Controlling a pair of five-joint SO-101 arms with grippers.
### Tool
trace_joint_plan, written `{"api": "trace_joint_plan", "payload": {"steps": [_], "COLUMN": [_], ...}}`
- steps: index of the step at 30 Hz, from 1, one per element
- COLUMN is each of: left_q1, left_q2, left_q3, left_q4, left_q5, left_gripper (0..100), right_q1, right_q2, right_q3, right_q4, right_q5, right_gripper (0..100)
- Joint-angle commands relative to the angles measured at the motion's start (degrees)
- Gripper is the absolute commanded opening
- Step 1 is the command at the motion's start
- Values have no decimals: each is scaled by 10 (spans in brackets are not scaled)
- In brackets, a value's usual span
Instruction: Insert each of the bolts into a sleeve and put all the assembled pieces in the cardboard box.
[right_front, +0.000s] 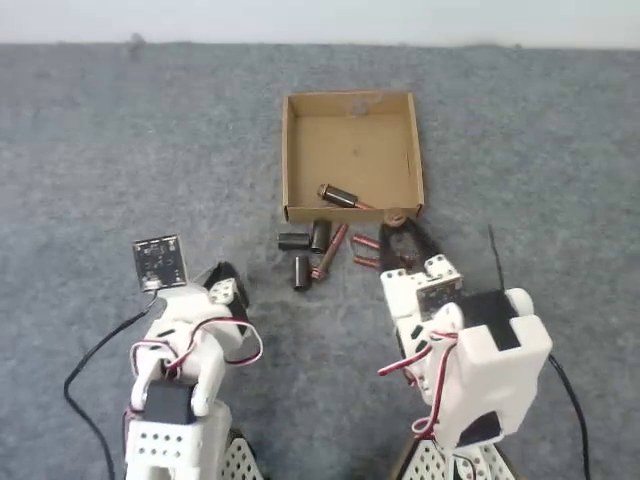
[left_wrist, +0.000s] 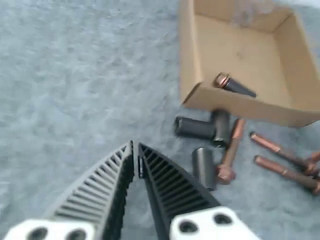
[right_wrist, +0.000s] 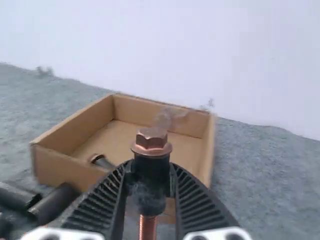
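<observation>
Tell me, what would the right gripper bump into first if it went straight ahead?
Probably the front wall of the cardboard box, close ahead of the right gripper, shut on a sleeved bolt. Depth is unclear.

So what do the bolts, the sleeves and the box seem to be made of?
The bolts: metal by the look, copper-coloured with a dull sheen and hex heads. The sleeves: dark, smooth tubes, black metal or plastic, cannot tell which. The cardboard box: plain brown cardboard, matt, folded walls.

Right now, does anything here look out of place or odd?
Nothing looks damaged or spilled. The loose sleeves and bolts lie jumbled just outside the cardboard box, one assembled piece already inside.
</observation>
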Motion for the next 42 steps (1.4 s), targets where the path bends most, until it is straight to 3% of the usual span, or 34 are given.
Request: {"api": "trace_joint_plan", "payload": {"steps": [1, 9, 14, 22, 33, 42], "left_q1": [-26, -37, -37, -37, -37, -37], "left_q2": [-16, -3, 0, 6, 6, 6], "left_q3": [-7, -7, -7, -7, -7, -7], "left_q4": [13, 14, 17, 17, 14, 13], "left_q5": [-51, -91, -125, -138, -138, -138], "left_gripper": [11, 11, 11, 11, 11, 11], "right_q1": [30, 41, 40, 36, 37, 36], "right_q2": [-45, -49, -49, -50, -44, -43], "right_q3": [-44, -131, -215, -346, -541, -640], "right_q4": [-11, 18, 141, 317, 671, 870], "right_q5": [12, 35, 91, 93, 90, 90], "right_gripper": [6, 6, 6, 6, 6, 9]}}
